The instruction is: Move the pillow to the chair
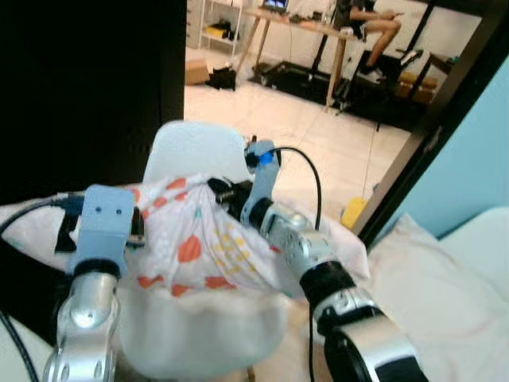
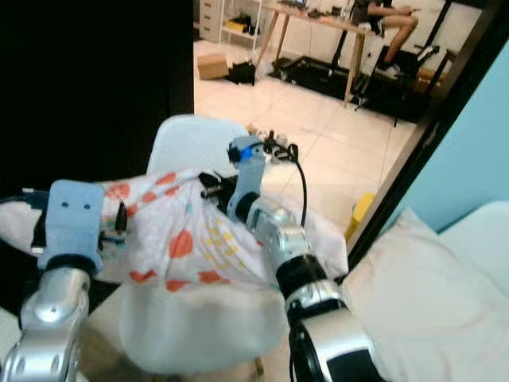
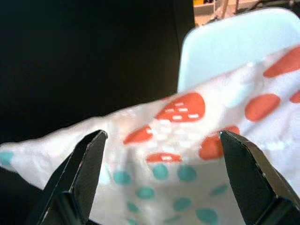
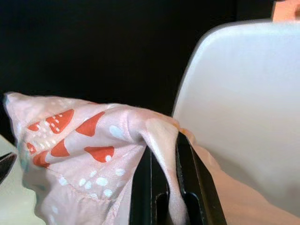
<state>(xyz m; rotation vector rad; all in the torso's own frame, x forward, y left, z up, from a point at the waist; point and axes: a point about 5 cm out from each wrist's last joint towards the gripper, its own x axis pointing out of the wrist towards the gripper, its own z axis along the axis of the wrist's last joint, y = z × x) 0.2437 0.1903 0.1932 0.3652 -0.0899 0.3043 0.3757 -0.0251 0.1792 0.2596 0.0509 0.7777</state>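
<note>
White pillow [image 1: 191, 247] with red, yellow and teal spots, held over the seat of a pale chair [image 1: 195, 150], just in front of the chair's backrest and resting against it. Right gripper [image 1: 225, 193] at the pillow's upper edge near the backrest, jaws closed on a bunched fold of the cover; fold pinched between the two black fingers [image 4: 192, 183] in the right wrist view. Left gripper [image 1: 134, 227] at the pillow's left corner; fingers [image 3: 82, 176] spread apart in the left wrist view, jaws open, fabric lying between them but not clamped. Blue wrist housings on both silver arms; black cable [image 1: 306, 171] looped above the right wrist. Dark panel [image 1: 87, 87] behind and to the left of the chair. Second white pillow [image 1: 445, 302] on a bed at lower right, beside a light blue wall [image 1: 477, 151]. Tiled floor [image 1: 318, 135] beyond the chair, with a small yellow object [image 1: 352, 212] near a dark door frame [image 1: 429, 127]. In the far room, a wooden bench [image 1: 306, 28] and a seated person [image 1: 370, 20], well apart from the robot.
</note>
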